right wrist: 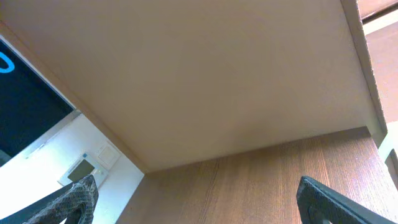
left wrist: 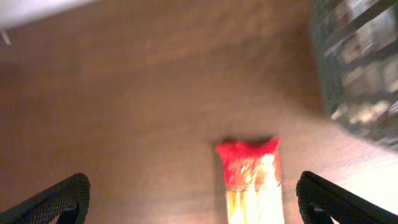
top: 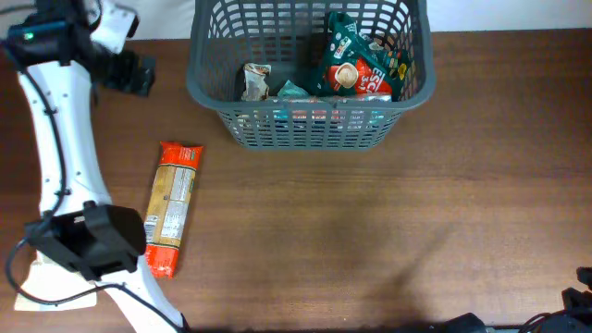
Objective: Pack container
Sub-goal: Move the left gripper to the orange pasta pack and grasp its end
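The container (top: 305,129) is a dark grey lattice basket at the back middle of the table; its blurred wall shows in the left wrist view (left wrist: 360,68). It holds a green and red snack packet (top: 356,60), a small pale packet (top: 256,81) and a teal packet (top: 294,90). A long orange and red pasta packet (top: 172,207) lies on the table to the left. Its red end (left wrist: 249,165) sits below and between my left gripper's (left wrist: 193,193) fingers, which are wide open, empty and above the table. My right gripper (right wrist: 196,196) is open and empty at the front right corner.
My left arm's white links and dark base (top: 88,242) stand at the left edge, beside the pasta packet. The right arm's dark parts (top: 581,296) show at the bottom right. The right wrist view shows brown tabletop and a pale wall.
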{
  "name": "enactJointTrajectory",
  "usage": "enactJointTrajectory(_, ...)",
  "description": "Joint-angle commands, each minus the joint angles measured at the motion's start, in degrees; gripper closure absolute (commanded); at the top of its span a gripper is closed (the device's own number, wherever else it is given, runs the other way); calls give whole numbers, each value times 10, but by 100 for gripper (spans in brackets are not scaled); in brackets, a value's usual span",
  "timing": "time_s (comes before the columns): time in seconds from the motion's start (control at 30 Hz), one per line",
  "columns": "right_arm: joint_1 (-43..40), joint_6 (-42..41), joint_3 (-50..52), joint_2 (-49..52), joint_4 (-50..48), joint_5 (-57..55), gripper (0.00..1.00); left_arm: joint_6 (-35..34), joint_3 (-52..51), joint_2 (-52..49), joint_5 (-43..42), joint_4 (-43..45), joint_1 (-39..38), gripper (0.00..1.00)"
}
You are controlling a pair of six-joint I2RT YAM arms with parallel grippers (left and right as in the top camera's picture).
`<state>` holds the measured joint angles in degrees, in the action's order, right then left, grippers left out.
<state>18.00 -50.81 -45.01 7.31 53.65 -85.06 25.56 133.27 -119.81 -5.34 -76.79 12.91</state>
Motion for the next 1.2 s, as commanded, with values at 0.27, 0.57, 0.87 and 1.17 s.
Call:
enactJointTrajectory(0.27, 5, 0, -5, -5, 2, -7, 1, 16, -221, -5, -21, -24, 7, 4)
enactJointTrajectory(0.57, 5, 0, -5, -5, 2, -7, 1, 24, -364, -5, 11, 44, 0, 1)
enactJointTrajectory(0.87, 5, 0, -5, -5, 2, -7, 1, 24, -454, -6, 33, 177, -3, 1)
enactJointTrajectory(1.17, 5, 0, -5, -5, 2, -7, 1, 24, -509, -28, 33, 262, -12, 1)
